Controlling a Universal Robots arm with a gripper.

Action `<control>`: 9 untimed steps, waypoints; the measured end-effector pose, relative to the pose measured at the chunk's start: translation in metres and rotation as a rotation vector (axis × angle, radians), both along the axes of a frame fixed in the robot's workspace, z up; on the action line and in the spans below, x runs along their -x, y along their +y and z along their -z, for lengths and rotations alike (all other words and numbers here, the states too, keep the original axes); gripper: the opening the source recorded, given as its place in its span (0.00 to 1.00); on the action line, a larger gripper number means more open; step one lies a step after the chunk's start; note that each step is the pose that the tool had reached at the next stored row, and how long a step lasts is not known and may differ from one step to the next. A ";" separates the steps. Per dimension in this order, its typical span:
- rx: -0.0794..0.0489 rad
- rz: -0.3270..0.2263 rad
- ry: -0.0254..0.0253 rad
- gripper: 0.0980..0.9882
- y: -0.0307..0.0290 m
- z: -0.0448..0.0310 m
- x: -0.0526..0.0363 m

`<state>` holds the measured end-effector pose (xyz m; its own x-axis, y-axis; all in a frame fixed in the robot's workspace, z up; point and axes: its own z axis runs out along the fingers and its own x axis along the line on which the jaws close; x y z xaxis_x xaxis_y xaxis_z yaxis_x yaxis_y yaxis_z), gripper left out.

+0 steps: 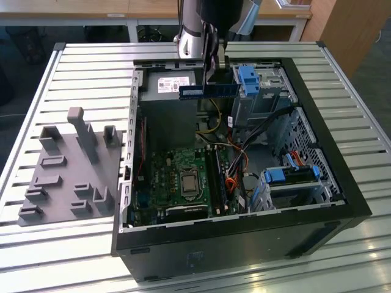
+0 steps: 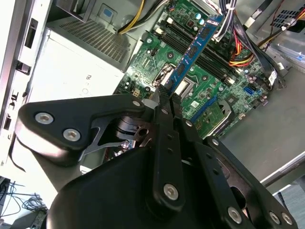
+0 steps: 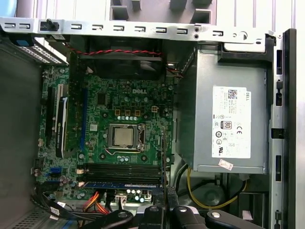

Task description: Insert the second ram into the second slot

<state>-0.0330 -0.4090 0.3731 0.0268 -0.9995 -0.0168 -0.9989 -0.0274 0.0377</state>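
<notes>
arm: cut off by the exterior view's upper edge.
second ram: its near end is hidden between the fingers in the second wrist view.
gripper: its body runs off the picture's edge in both wrist views.
memory slots: in the exterior view, can't tell which are filled.

You're in a robotics lab or workshop: a slatted aluminium bench carries an opened desktop tower and a grey fixture plate; wooden-topped desks stand behind it.
</notes>
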 end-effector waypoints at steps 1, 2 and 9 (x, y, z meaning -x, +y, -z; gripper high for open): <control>0.000 0.000 0.0000 0.04 -0.0002 0.0000 0.0000; 0.000 0.000 0.0000 0.04 -0.0005 0.0000 0.0000; 0.000 0.000 0.0000 0.04 -0.0025 0.0000 0.0000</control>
